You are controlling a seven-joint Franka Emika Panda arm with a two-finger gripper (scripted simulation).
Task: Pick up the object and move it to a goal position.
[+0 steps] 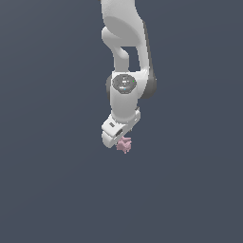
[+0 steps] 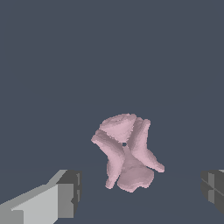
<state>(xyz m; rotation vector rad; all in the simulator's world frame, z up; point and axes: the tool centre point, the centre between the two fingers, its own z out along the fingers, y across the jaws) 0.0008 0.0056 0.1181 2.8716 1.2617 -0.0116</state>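
Hovering over pink object point(image 2: 127, 154), hand point(image 2: 142, 190) spread wide, fingers point(image 2: 70, 192) clear of it.

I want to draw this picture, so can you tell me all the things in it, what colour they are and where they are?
Knobbly lumpy object: one, pale pink, on the plain dark grey-blue ground, just under the gripper's tip in the exterior view; in the wrist view it sits between the two fingers, touching neither.
Ground: one, dark grey-blue, fills everything behind.
Robot arm: one, white with dark grey joints, coming down from the top of the exterior view.
Gripper: one, white with dark grey fingertips, open, spread wide either side of the object.
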